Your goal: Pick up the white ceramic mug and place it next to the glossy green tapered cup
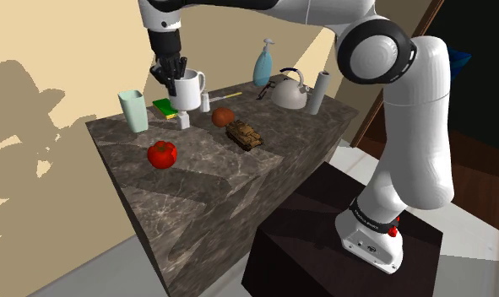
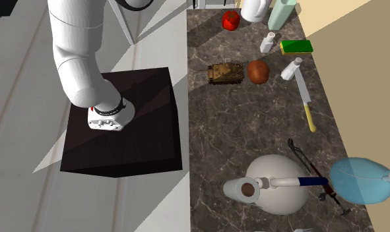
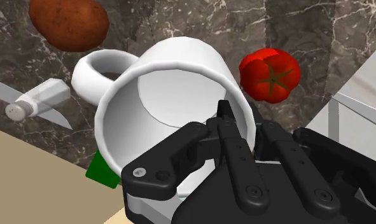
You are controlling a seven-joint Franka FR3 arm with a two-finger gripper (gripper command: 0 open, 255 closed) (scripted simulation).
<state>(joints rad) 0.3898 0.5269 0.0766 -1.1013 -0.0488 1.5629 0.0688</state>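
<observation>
While the gripper (image 1: 172, 78) clamps the mug (image 1: 189, 88) by its rim, carry it level and lower it gently just beside the cup (image 1: 133, 110), without bumping it.

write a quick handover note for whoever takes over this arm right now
Hand: shut on the white mug, gripping its rim with one finger inside.
Mug: appears lifted off the counter, above the green sponge.
Pale green cup: upright near the counter's corner, to the shoulder view's left of the mug, not touching it.
Done: grasp, apparently the lift.
Left: carry it to the cup, set it down beside it, release.
</observation>
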